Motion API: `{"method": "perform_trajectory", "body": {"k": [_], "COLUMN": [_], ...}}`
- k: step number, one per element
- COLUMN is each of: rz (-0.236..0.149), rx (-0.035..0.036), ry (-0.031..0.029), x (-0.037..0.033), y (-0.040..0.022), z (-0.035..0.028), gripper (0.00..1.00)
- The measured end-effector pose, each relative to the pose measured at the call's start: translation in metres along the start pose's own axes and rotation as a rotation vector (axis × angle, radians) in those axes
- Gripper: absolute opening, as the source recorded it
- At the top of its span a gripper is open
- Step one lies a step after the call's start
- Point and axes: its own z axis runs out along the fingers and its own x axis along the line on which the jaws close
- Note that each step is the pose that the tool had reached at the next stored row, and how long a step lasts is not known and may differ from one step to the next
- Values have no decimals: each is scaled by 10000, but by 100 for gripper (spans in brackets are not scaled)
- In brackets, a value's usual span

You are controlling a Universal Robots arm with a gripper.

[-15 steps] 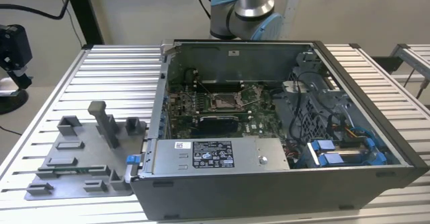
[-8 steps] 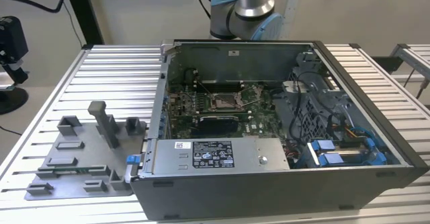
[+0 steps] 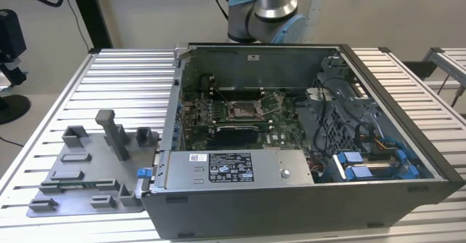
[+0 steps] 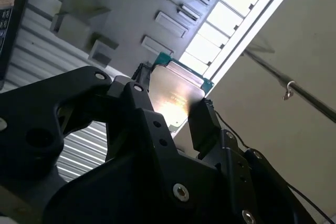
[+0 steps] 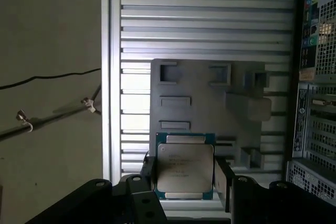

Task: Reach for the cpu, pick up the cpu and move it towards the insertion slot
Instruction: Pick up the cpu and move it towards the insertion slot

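Grey slatted metal forms the worktop (image 3: 124, 73) in the exterior view. An open computer case (image 3: 393, 161) sits on it. Inside, on a green board (image 3: 285, 113), lies the insertion slot (image 3: 246, 110), a square silver frame with a dark centre. A grey fixture plate (image 3: 80, 188) with raised blocks lies on the worktop just beside the case, on the exterior view's left. The arm (image 3: 266, 8) rises behind the case.

In the second wrist view, the black hand (image 4: 170, 100) is clamped on the cpu (image 4: 177, 88). Its fingers (image 4: 202, 121) press two opposite edges, and the chip's pale silvery face catches the light.

In the first wrist view, we look past the held cpu at the fixture plate, with the computer case beside it. The chip appears lifted off the plate and is well apart from the slot.

We judge the grip to be the main risk. The fingers hold only thin edges, so a jolt could let the chip twist or slip out. The side of the case stands between plate and slot, and a low path could knock the chip against it. A tilted chip might also meet the slot skewed and damage it.
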Motion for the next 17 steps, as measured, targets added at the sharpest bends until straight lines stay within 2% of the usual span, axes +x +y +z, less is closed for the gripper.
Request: {"method": "perform_trajectory", "body": {"k": [17], "rz": [-3], "rx": [159], "ry": [5], "x": [0], "y": [0], "z": [-1], "gripper": [0]}}
